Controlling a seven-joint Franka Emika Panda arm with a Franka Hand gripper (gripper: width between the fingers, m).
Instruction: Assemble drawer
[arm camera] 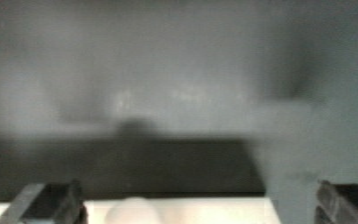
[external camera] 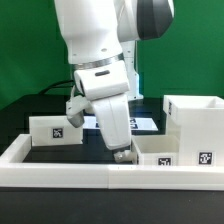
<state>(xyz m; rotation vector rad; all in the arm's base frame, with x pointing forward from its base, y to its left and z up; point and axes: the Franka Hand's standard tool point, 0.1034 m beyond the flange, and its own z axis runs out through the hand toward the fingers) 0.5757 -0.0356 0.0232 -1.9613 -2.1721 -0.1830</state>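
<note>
Exterior view: the tool [external camera: 122, 152] hangs low over the black table [external camera: 45, 150], just beside the tagged right tray [external camera: 160, 153]. This tray sits next to the tall shell [external camera: 195, 120] on the exterior view's right. The left tray [external camera: 54, 130] stands well apart. A white rail [external camera: 60, 168] edges the front.

Wrist view: blurred. The fingers [arm camera: 51, 203] stand wide apart, with nothing gripped between them.

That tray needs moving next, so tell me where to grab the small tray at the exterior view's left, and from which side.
Grip the tray by its thin tagged wall, coming straight down from above with one finger inside and one outside. It sits upright and looks open-topped, so that rim should be free, and a thin wall probably suits the open gripper better than the whole body.
</note>
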